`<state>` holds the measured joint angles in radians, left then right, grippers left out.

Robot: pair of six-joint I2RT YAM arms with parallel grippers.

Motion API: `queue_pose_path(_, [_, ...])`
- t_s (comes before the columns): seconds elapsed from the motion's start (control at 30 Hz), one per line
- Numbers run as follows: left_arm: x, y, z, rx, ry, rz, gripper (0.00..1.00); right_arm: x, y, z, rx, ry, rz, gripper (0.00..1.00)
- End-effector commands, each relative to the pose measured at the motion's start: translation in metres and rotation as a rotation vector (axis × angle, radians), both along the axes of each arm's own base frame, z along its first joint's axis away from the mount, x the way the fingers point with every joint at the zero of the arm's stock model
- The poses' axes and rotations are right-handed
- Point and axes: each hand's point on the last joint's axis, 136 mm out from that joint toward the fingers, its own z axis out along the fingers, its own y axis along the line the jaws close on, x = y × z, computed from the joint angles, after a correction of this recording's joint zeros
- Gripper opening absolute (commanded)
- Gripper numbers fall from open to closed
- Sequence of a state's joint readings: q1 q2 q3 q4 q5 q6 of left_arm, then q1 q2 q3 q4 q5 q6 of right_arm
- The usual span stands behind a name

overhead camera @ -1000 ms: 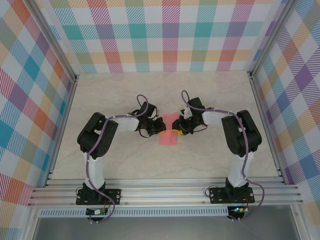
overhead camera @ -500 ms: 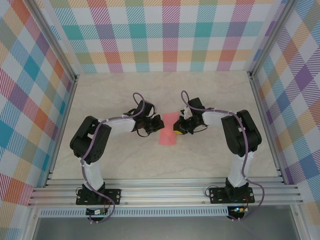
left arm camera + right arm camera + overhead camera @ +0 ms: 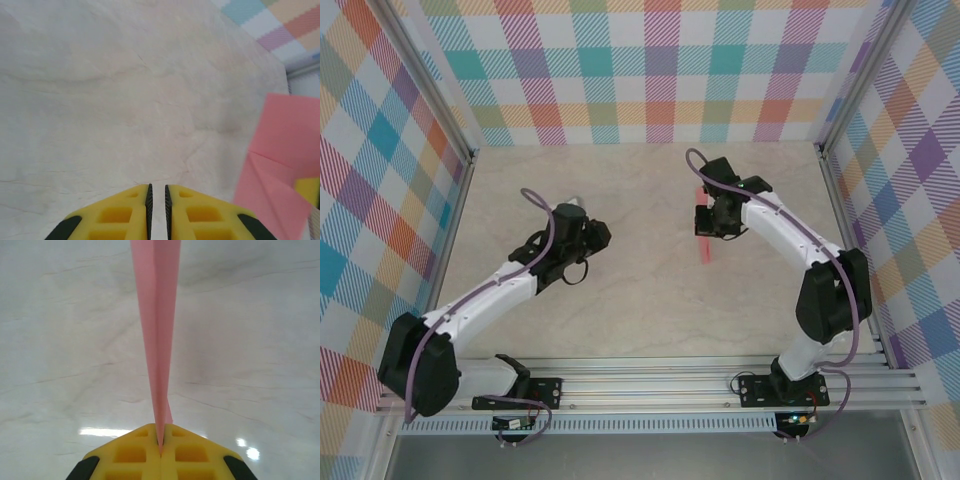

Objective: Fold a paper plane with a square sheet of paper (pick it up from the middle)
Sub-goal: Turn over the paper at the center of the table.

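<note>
One pink paper (image 3: 156, 315) pinched edge-up in outstretched right gripper (image 3: 160, 442).

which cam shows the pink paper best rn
Left wrist: it catches the paper face-on with a crease visible, though cropped at the frame edge. Right wrist sees it edge-on, pinched in the right gripper. Top external shows a thin pink sliver.

Pale marbled table (image 3: 650, 320); aluminium rails (image 3: 650, 385) run along its near edge.

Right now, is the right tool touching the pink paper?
Touching. In the right wrist view, the right tool is shut on the folded pink paper, whose edge disappears between its yellow fingers.
</note>
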<state>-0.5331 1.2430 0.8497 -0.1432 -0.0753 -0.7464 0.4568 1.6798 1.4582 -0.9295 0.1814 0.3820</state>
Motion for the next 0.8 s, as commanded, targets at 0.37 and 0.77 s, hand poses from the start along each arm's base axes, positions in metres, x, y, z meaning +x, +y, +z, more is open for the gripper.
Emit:
queue_pose_path(0.37, [-0.015, 0.061, -0.017, 0.099, 0.022, 0.236, 0.21, -0.052, 0.083, -0.074, -0.21, 0.323, 0.171, 0.16])
queue_pose_path(0.77, [-0.008, 0.015, -0.021, 0.049, 0.066, 0.006, 0.29, -0.048, 0.124, -0.042, 0.507, 0.3, 0.218, 0.49])
